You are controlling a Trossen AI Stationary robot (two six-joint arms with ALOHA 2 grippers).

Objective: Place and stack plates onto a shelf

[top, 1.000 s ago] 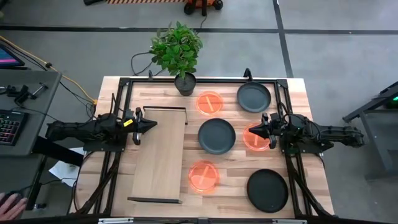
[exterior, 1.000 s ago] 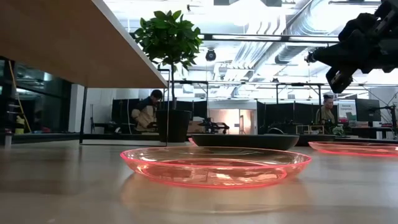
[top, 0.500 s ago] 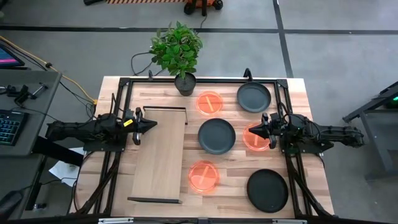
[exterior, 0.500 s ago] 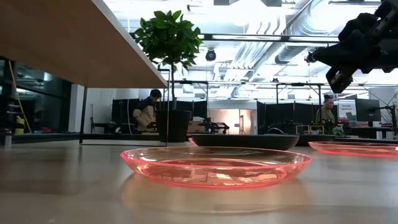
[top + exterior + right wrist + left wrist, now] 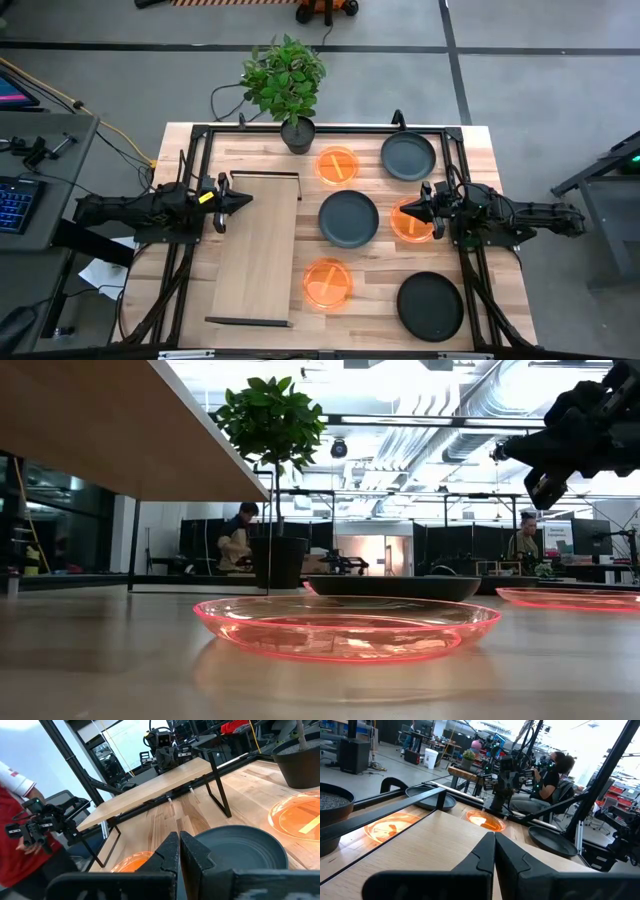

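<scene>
The shelf is a pale wood board with black rails at its far and near ends, standing on the left half of the table. Right of it, six plates lie flat and apart. Three are orange and three are dark. My left gripper is shut and hovers over the shelf's left part. My right gripper is shut and hangs in the air over the middle orange plate, pointing toward the centre dark plate.
A potted plant stands at the far edge between the shelf and the plates. A black frame runs around the tabletop. In the low view the near orange plate fills the foreground, and the shelf's underside slants overhead. People sit at desks in the room beyond.
</scene>
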